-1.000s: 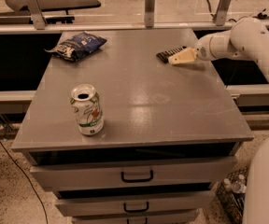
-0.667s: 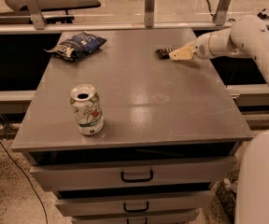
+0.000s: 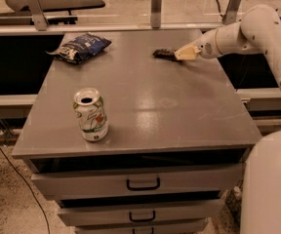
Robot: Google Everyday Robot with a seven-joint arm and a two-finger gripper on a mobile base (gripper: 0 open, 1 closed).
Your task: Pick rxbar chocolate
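The gripper (image 3: 178,54) sits far right, touching the bar (image 3: 163,53) at its right end; it has just closed on it. Confirm firm hold before lifting.

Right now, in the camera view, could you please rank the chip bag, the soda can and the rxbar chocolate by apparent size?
1-2. chip bag and soda can: about alike; the can stands nearer the camera, so no ranking.
3. rxbar chocolate: clearly smallest, with the gripper at its right end.
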